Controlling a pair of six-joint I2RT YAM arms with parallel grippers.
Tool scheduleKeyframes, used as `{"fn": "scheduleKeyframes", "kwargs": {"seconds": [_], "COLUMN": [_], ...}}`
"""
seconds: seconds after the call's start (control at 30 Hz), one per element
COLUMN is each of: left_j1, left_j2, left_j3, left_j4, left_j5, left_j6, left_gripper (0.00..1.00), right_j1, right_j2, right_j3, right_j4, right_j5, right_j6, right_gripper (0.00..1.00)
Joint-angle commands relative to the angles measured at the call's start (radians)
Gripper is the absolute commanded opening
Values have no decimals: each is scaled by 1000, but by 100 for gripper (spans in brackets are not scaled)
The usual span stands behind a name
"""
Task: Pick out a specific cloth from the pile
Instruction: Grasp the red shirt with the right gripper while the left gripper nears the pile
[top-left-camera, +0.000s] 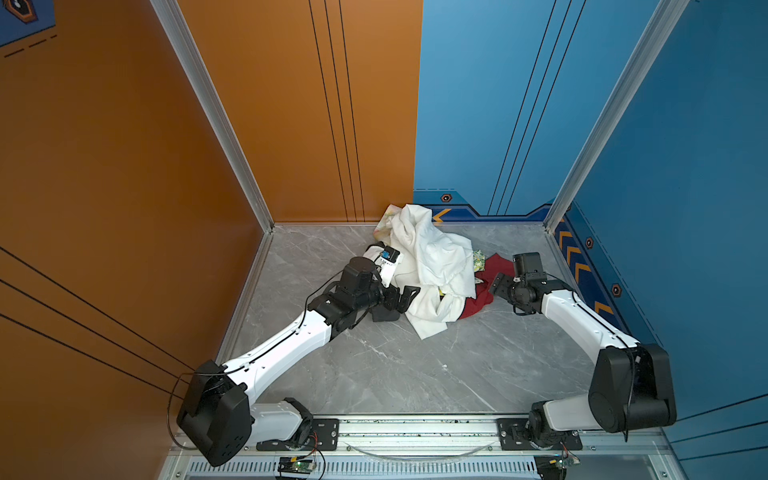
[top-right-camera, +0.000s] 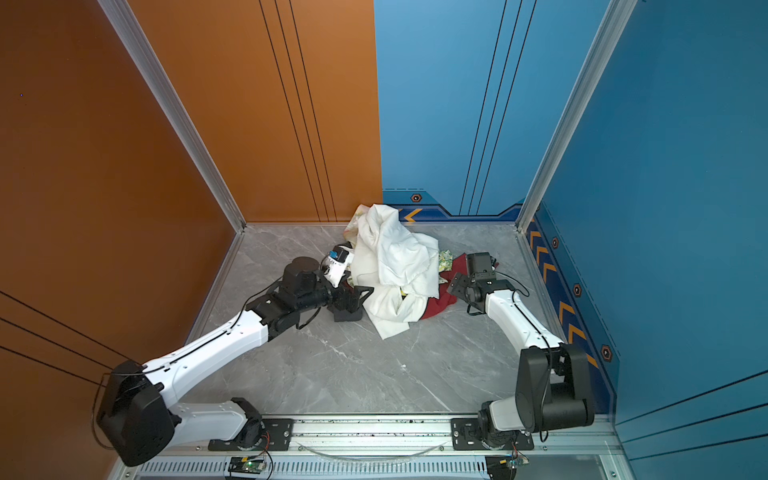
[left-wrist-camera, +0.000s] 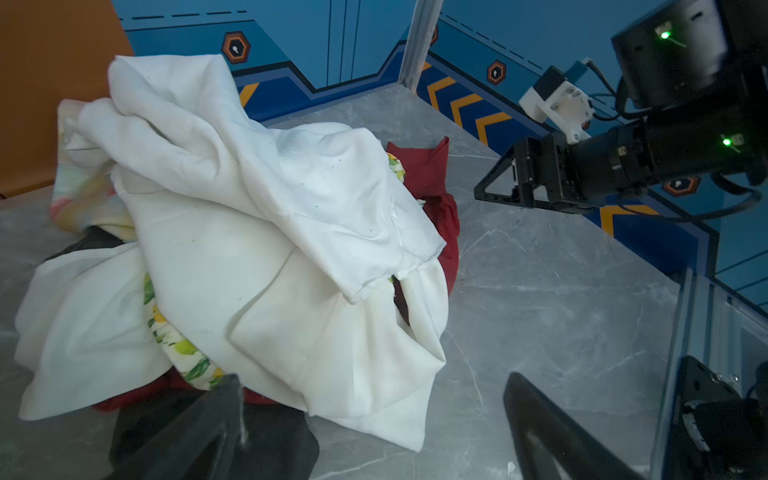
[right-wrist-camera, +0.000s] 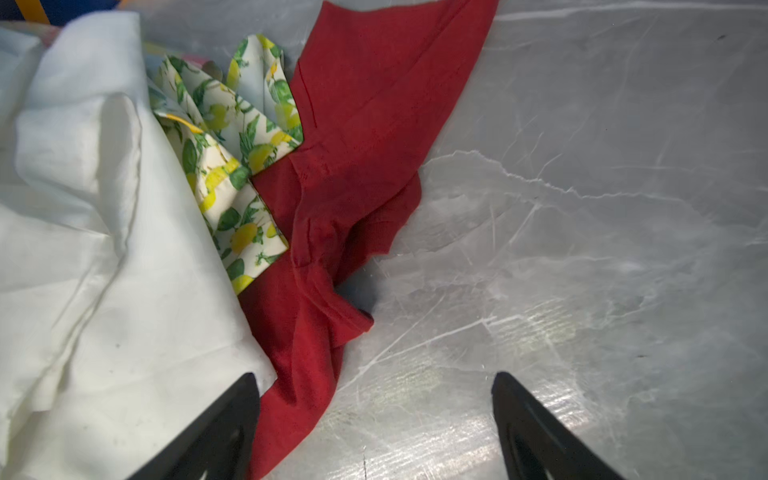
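The cloth (right-wrist-camera: 357, 137) is seen at the right side of the pile (top-left-camera: 432, 257). The left gripper (left-wrist-camera: 374, 376) and the right gripper (right-wrist-camera: 374, 376) are seen open, nothing gripped.

This is a robotics lab test cell: aluminium frame posts (top-left-camera: 216, 116) hold printed orange panels (top-left-camera: 104, 166) and blue panels (top-left-camera: 478, 104) around a grey marble-look surface (top-left-camera: 395, 374), with two arms (top-left-camera: 282, 345) bolted to a metal rail (top-left-camera: 415, 428) beside bare circuit boards (top-left-camera: 297, 463).
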Motion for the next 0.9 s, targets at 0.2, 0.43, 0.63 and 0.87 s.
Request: {"fn": "scheduleKeyframes", "kwargs": {"seconds": [0.2,0.43,0.63,0.87], "left_j1": [-131,-159,-159,-146], "left_j2": [24,17,16,7], "left_j3": [27,21,17,10], "left_j4": [-140,-140,-135,-127], "left_j5": [-66,-107,-117,-145], "left_j6": [116,127,127,133], "left_gripper": [98,98,98,98], "right_j1": [9,9,24,32], "right_j2": [87,168,252,348], "right_j3": [16,41,98,163], "right_j4": [21,63,78,91], "right_j5": [-80,-95,-109,-122], "right_j6": [10,9,18,23], "right_gripper": [80,76,71,25]}}
